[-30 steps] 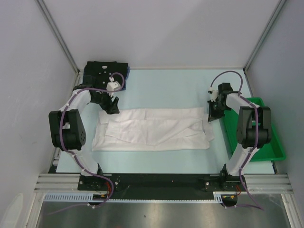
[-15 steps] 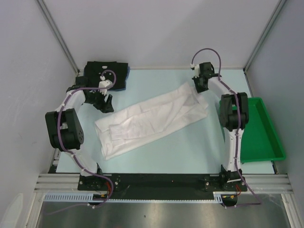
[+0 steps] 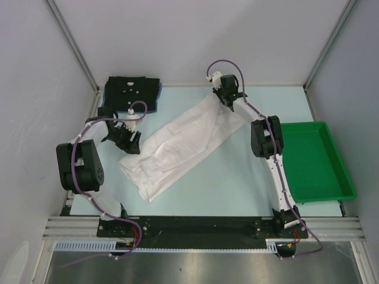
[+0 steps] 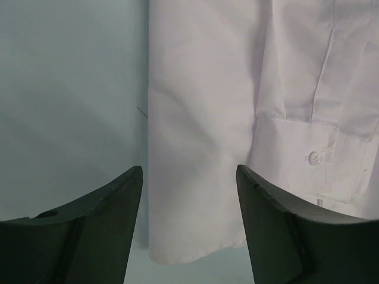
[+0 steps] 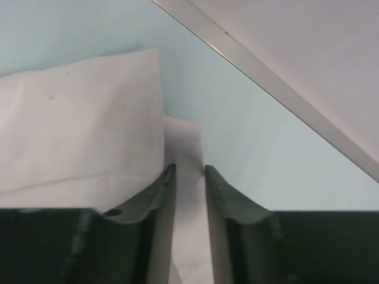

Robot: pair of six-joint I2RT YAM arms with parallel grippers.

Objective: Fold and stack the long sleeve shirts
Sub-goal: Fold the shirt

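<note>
My right gripper (image 5: 189,168): jaws narrowly apart, with a strip of the white shirt (image 5: 83,118) between them; I can't tell if they pinch it. Shirt bulk at 9–10 o'clock on the pale table (image 5: 243,142). Metal rail (image 5: 278,89) crosses from 12 to 3 o'clock.

light: bright, even, overhead | shadows: faint | blur: fingers (image 4: 77,236) soft in wrist views

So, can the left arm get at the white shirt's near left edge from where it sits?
Probably yes. The left tool hangs open right over the edge of the white shirt, with nothing lying between them, and the black shirt lies farther back, out of the way.
</note>
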